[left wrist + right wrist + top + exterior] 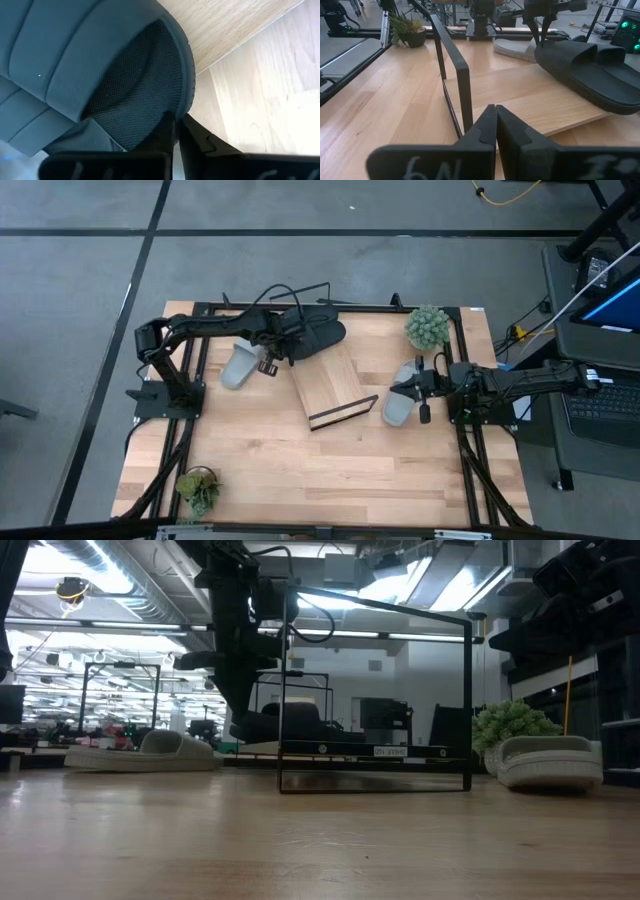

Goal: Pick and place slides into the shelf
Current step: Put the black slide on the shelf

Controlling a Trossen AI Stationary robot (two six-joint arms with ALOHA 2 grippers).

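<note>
Left wrist view is showing the left gripper [177,131] with its two dark fingers pressed together, their tips pinching the rim of a black slide [115,75] at the edge of its textured footbed, so the jaws are gripping that sandal. High view is placing the left gripper [283,332] over the far end of the shelf [328,385], where the black slide [320,335] is lying beside a second black slide [620,67] that is showing most clearly in the right wrist view. The shelf is sitting near the middle of the table [300,470], its light-wood board slanting and its dark front edge facing the near side. A grey slide [238,366] is resting on the table just beside the left arm, off the shelf. Right wrist view is showing the right gripper [496,122] with its fingers closed against each other and holding nothing, pointing toward the black wire frame [455,70] of the shelf. High view is placing the right gripper [425,392] at the right side of the table, next to a second grey slide [403,398] lying on the tabletop. A potted plant [428,327] is standing behind that slide, and another plant [198,488] is standing at the near left corner.
</note>
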